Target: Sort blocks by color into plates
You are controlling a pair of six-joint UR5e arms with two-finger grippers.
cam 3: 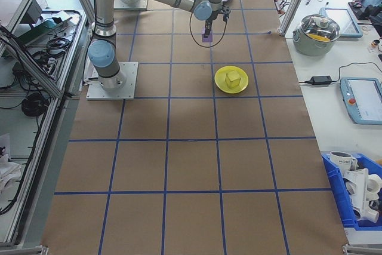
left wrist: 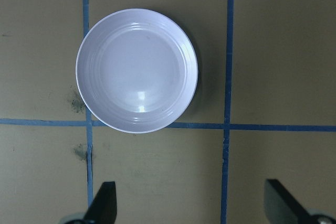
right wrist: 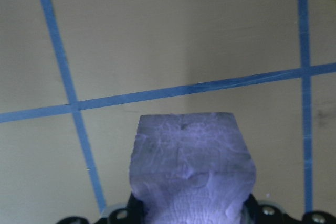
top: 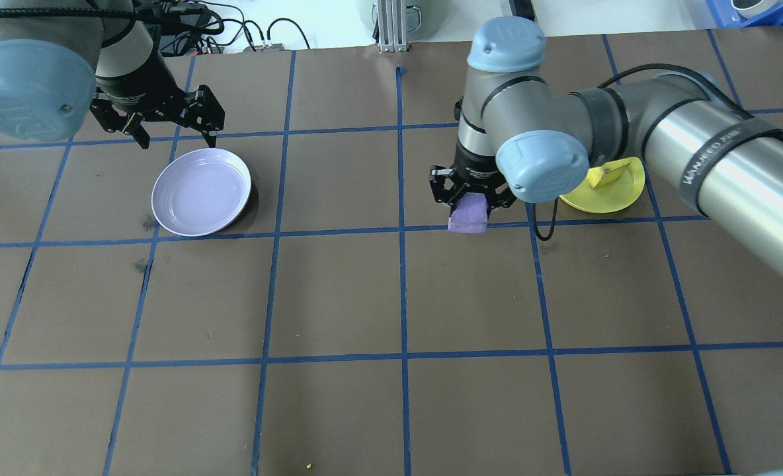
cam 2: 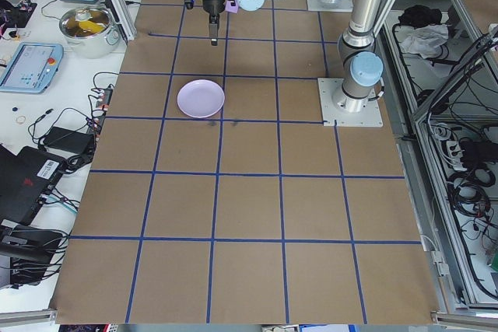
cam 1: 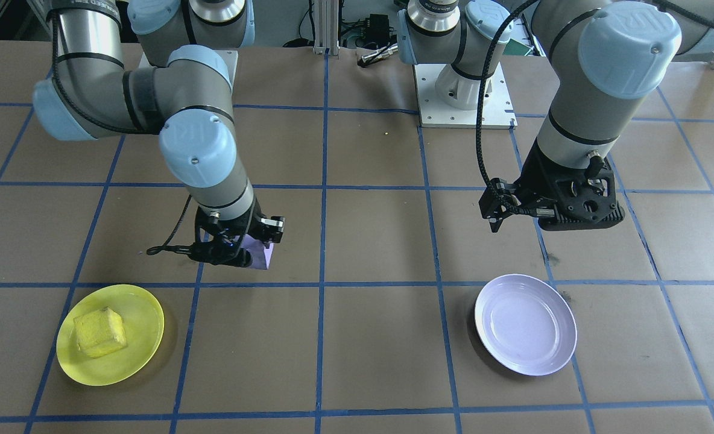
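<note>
The purple block [top: 469, 213] hangs well above the brown table with my right gripper [top: 472, 202] shut on it; it fills the lower middle of the right wrist view [right wrist: 191, 161]. Beside it to the robot's right lies the yellow plate [cam 1: 134, 355], and the yellow block [cam 1: 99, 331] rests inside. The lavender plate [top: 201, 192] sits bare on the robot's left. My left gripper [top: 176, 140] hovers open over the table near that plate's far rim, and its two fingertips [left wrist: 105, 203] show at the bottom of the left wrist view below the plate [left wrist: 136, 69].
Blue tape divides the brown paper table into squares. The arms' white base plates [cam 1: 462, 96] stand at the robot's side. A black cable [cam 1: 170, 248] dangles from the right wrist. A side bench holds a pot [cam 3: 320, 28] and a tablet [cam 3: 364, 100].
</note>
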